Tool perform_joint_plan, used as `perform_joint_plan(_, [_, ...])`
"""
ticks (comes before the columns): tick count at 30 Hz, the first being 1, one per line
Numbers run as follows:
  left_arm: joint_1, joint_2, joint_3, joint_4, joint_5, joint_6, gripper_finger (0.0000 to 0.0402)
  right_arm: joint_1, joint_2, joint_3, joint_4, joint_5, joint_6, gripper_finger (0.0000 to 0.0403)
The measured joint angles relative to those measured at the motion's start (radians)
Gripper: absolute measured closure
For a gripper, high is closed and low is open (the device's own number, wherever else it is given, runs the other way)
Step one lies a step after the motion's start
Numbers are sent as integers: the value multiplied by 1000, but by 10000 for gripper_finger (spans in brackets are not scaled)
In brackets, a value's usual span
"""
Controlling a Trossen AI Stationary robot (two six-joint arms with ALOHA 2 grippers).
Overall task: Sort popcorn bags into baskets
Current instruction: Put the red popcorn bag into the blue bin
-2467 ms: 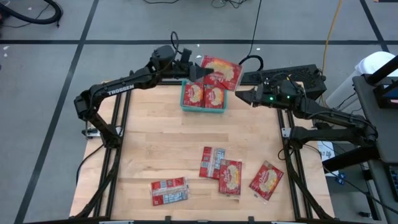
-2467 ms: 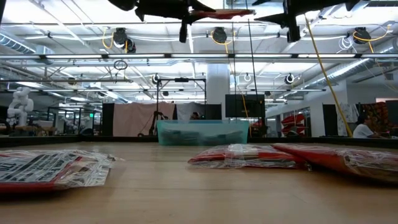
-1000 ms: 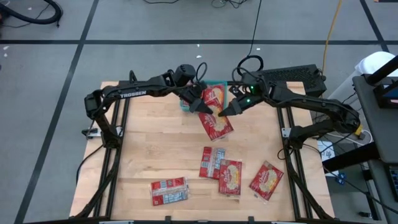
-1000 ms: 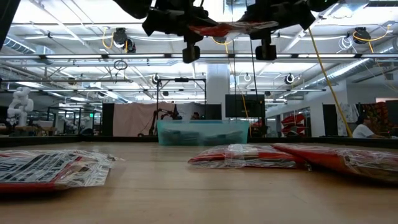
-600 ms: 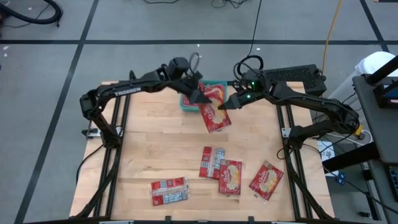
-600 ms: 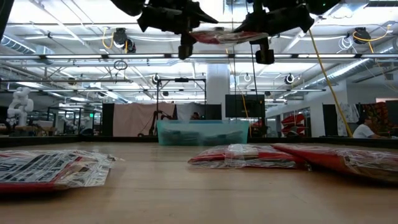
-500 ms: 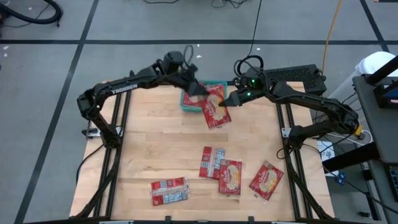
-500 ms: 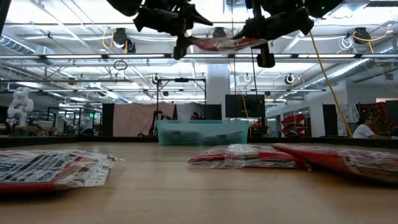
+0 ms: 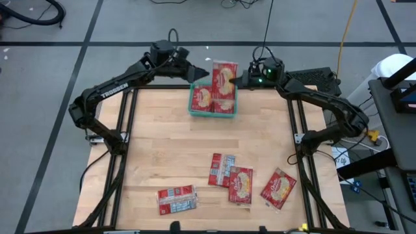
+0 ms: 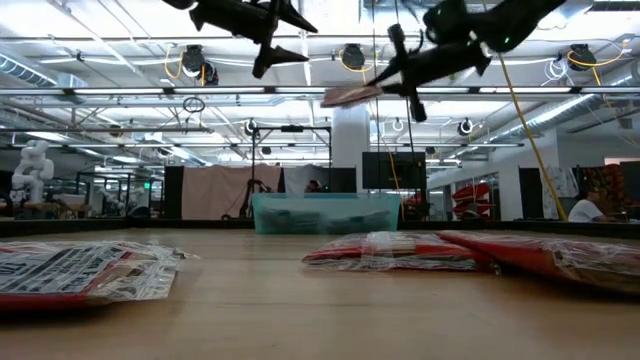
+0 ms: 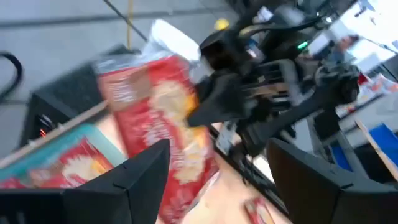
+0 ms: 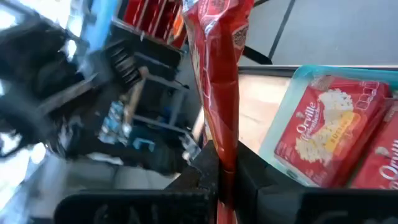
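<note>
Wooden slats of your worktop (image 9: 169,143) carry four flat red popcorn packets (image 9: 224,169) near the front edge, while the shallow teal plastic basket (image 9: 192,101) at the back holds two more. Your right gripper (image 9: 233,80) is clamped on another red packet (image 9: 223,77) — held in the air above the basket. Your left gripper (image 9: 200,75), fingers spread and empty, hangs just beside it.

Pale wooden bench (image 9: 162,149) with smooth planked grain, glossy crinkled plastic-film popcorn bags (image 9: 239,184), translucent teal plastic basket (image 10: 325,213), matt black arms (image 9: 114,91), smooth grey floor (image 9: 65,26) with dark tape lines
</note>
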Motion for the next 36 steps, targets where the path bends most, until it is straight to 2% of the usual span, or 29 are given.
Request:
perform_joint_plan(4, [5, -22, 0, 5, -55, 34, 131, -46, 122, -1, 82, -105, 88, 395])
perform_joint_plan(12, [3, -20, 0, -71, -61, 24, 130, -91, 268, -1, 94, -185, 145, 395])
perform_joint_plan(26, [-42, -20, 0, -118, -62, 62, 131, -108, 387, -2, 61, -174, 108, 394])
perform_joint_plan(36, [-40, -20, 0, -118, -63, 69, 131, -108, 390, -2, -24, -119, 43, 394])
